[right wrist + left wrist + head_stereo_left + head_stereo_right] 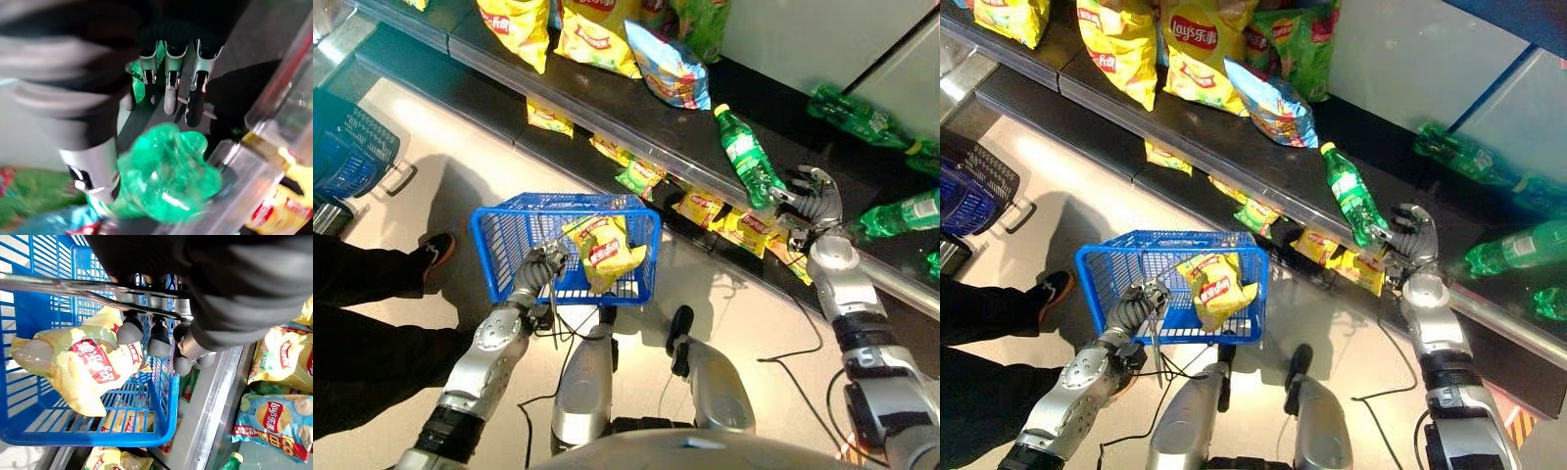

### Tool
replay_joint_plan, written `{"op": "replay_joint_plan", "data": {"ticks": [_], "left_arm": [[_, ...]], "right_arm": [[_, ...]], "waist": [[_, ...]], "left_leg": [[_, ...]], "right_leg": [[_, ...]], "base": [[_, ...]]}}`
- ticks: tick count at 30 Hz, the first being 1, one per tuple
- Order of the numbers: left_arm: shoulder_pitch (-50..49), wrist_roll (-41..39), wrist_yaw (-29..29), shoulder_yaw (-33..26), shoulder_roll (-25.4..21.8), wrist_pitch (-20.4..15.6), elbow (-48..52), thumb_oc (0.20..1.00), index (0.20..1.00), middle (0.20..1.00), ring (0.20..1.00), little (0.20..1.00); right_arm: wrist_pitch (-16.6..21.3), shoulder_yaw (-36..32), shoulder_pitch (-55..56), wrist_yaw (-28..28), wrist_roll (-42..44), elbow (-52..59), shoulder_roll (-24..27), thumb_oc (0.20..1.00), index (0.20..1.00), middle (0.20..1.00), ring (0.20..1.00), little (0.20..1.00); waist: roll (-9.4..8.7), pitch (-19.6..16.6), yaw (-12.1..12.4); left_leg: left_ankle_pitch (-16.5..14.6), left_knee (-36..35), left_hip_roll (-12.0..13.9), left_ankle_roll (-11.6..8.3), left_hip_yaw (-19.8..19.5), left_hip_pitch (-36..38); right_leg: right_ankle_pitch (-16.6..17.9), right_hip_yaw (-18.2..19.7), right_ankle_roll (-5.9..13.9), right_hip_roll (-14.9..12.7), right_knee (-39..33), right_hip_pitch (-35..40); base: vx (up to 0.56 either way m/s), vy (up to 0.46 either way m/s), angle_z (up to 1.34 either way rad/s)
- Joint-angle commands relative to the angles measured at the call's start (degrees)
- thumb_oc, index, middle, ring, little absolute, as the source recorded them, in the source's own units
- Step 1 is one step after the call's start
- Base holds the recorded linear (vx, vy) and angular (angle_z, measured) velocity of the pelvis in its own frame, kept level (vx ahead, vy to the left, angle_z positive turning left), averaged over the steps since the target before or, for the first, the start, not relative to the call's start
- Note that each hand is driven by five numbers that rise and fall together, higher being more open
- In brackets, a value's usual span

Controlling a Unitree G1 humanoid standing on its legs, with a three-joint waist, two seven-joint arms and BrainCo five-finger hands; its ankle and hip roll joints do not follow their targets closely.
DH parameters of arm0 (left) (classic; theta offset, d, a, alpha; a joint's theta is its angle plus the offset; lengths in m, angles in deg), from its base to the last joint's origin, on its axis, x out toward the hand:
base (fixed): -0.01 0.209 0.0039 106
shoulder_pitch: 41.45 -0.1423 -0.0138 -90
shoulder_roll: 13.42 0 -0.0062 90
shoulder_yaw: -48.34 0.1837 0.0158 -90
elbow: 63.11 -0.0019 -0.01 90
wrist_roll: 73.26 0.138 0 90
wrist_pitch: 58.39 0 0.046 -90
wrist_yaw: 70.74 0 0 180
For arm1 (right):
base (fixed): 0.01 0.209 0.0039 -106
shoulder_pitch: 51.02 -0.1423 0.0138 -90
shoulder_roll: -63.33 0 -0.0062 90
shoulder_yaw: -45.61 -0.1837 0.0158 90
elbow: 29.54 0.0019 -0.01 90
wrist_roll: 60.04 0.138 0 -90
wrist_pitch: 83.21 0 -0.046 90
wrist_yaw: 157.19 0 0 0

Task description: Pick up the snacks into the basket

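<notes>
A blue plastic basket hangs in front of the shelves, and my left hand is shut on its metal handle. A yellow chip bag stands inside the basket. A green plastic bottle lies on the dark shelf to the right. My right hand is at the bottle's base. Its fingers reach out fairly straight past the base, with the thumb beside it. Yellow, green and blue chip bags lie further along the shelf.
Small yellow snack bags fill the lower shelf behind the basket. More green bottles lie at the right behind a glass edge. A person's leg and shoe are at the left, near another blue basket.
</notes>
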Motion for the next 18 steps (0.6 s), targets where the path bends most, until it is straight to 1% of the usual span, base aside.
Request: {"op": "replay_joint_plan", "data": {"ticks": [1,2,3,4,5,6,8,9,10,11,12,13,15,16,18], "left_arm": [[-3.36,0.51,-0.72,-1.49,-2.09,-5.52,9.37,0.2,0.2,0.2,0.2,0.2],[-3.37,0.51,-0.73,-1.58,-2.07,-5.5,9.41,0.2,0.2,0.2,0.2,0.2],[-4.16,0.28,-1.05,-1.6,-2.82,-5.65,10.15,0.2,0.2,0.2,0.2,0.2],[-4.13,0.27,-1.05,-1.69,-2.79,-5.63,10.18,0.2,0.2,0.2,0.2,0.2],[-4.89,0.13,-0.92,-1.6,-3.39,-5.58,10.74,0.2,0.2,0.2,0.2,0.2],[-4.84,0.13,-0.92,-1.66,-3.38,-5.57,10.75,0.2,0.2,0.2,0.2,0.2],[-5.26,-0.15,-1.07,-1.62,-4.13,-5.5,11.02,0.2,0.2,0.2,0.2,0.2],[-5.62,-0.29,-1.03,-1.67,-4.6,-5.41,11.17,0.2,0.2,0.2,0.2,0.2],[-5.88,-0.16,-0.9,-1.77,-4.91,-5.33,11.32,0.2,0.2,0.2,0.2,0.2],[-6.11,-0.1,-1.02,-1.89,-5.26,-5.2,11.6,0.2,0.2,0.2,0.2,0.2],[-6.17,-0.01,-1.06,-1.91,-5.8,-5.02,11.8,0.2,0.2,0.2,0.2,0.2],[-6.12,-0.01,-1.06,-1.97,-5.79,-5.01,11.8,0.2,0.2,0.2,0.2,0.2],[-6.08,0.04,-1.09,-1.87,-6.13,-4.9,11.93,0.2,0.2,0.2,0.2,0.2],[-6.07,0.04,-1.09,-1.87,-6.13,-4.9,11.93,0.2,0.2,0.2,0.2,0.2],[-6.17,0.21,-1.17,-2.07,-6.82,-4.48,12.51,0.2,0.2,0.2,0.2,0.2]], "right_arm": [[-1.0,5.38,-7.56,-2.27,-6.71,-7.6,2.52,0.2,0.2,0.2,0.2,0.2],[-0.95,5.48,-7.76,-2.29,-6.7,-7.76,2.5,0.2,0.2,0.2,0.2,0.2],[-2.09,8.22,-11.9,-2.45,-8.99,-11.37,3.58,1.0,1.0,1.0,1.0,1.0],[-2.03,8.31,-12.1,-2.46,-8.96,-11.51,3.58,1.0,1.0,1.0,1.0,1.0],[-3.02,10.74,-15.78,-1.41,-9.43,-15.27,3.91,1.0,1.0,1.0,1.0,1.0],[-2.97,10.79,-15.93,-1.41,-9.4,-15.37,3.91,1.0,1.0,1.0,1.0,1.0],[-4.05,14.08,-20.71,-0.48,-10.71,-19.26,3.8,1.0,1.0,1.0,1.0,1.0],[-4.68,15.78,-22.82,0.62,-11.2,-20.39,3.56,1.0,1.0,1.0,1.0,1.0],[-5.03,16.26,-24.9,0.61,-10.99,-21.55,3.08,1.0,1.0,1.0,1.0,1.0],[-5.69,17.0,-26.44,0.64,-11.33,-22.33,2.65,1.0,1.0,1.0,1.0,1.0],[-5.96,18.44,-29.57,1.28,-10.52,-25.77,1.71,1.0,1.0,1.0,1.0,1.0],[-5.92,18.47,-29.72,1.28,-10.49,-25.87,1.7,1.0,1.0,1.0,1.0,1.0],[-6.57,19.71,-33.37,1.83,-10.06,-30.05,0.91,1.0,1.0,1.0,1.0,1.0],[-6.57,19.71,-33.39,1.83,-10.06,-30.06,0.91,1.0,1.0,1.0,1.0,1.0],[-7.52,21.42,-37.8,2.41,-10.67,-35.14,-0.06,1.0,1.0,1.0,1.0,1.0]], "waist": [[-2.35,-6.14,1.1],[-2.36,-6.12,1.05],[-2.46,-5.72,1.74],[-2.51,-5.77,1.63],[-2.69,-5.3,2.24],[-2.75,-5.35,2.15],[-3.22,-4.88,2.81],[-3.4,-4.55,3.32],[-3.72,-4.37,3.56],[-3.91,-4.14,3.94],[-4.39,-3.7,4.56],[-4.46,-3.76,4.46],[-4.82,-3.32,5.13],[-4.81,-3.31,5.12],[-5.5,-2.7,6.04]], "left_leg": [[-4.73,2.99,-1.45,2.3,-1.45,-2.09],[-4.75,3.03,-1.45,2.3,-1.44,-2.14],[-5.08,3.4,-1.43,2.25,-1.64,-2.26],[-4.76,3.28,-1.5,2.28,-1.64,-2.46],[-5.05,3.7,-1.49,2.25,-2.02,-2.62],[-4.73,3.56,-1.56,2.27,-2.03,-2.81],[-4.58,3.72,-1.69,2.27,-2.3,-3.2],[-4.92,4.12,-1.61,2.23,-2.43,-3.24],[-4.59,4.15,-1.73,2.25,-2.61,-3.61],[-4.92,4.54,-1.7,2.26,-2.81,-3.63],[-4.98,4.9,-1.79,2.25,-3.22,-3.97],[-4.67,4.75,-1.87,2.28,-3.25,-4.16],[-5.0,5.18,-1.85,2.24,-3.53,-4.34],[-5.0,5.18,-1.85,2.24,-3.54,-4.33],[-4.93,5.49,-1.84,2.24,-4.22,-4.96]], "right_leg": [[1.71,4.52,5.1,-2.71,-1.98,-1.41],[1.71,4.53,5.1,-2.71,-1.96,-1.46],[1.45,4.5,5.11,-2.6,-1.67,-1.37],[1.72,4.49,5.1,-2.66,-1.83,-1.53],[1.51,4.3,5.14,-2.67,-1.59,-1.44],[1.77,4.27,5.12,-2.72,-1.76,-1.59],[1.9,4.02,5.1,-2.73,-1.73,-1.62],[1.67,3.94,5.09,-2.72,-1.49,-1.39],[1.99,3.77,5.06,-2.73,-1.75,-1.46],[1.82,3.67,5.04,-2.68,-1.54,-1.31],[1.9,3.42,5.0,-2.68,-1.52,-1.19],[2.14,3.38,4.99,-2.75,-1.68,-1.34],[1.98,3.01,4.94,-2.68,-1.55,-1.08],[1.97,3.01,4.94,-2.68,-1.55,-1.07],[2.17,2.28,5.0,-2.64,-1.58,-1.03]], "base": [[0.0,0.0,0.0],[0.0,0.0,0.0],[0.0,0.0,0.0],[-0.03,-0.013,0.01],[-0.03,-0.002,0.01],[-0.04,-0.009,0.02],[-0.02,-0.003,0.01],[-0.03,-0.024,0.08],[-0.02,-0.03,0.13],[-0.04,-0.036,0.18],[-0.03,-0.024,0.13],[-0.03,-0.016,0.11],[-0.01,-0.008,0.07],[-0.01,-0.026,0.08],[-0.03,-0.026,0.14]]}}
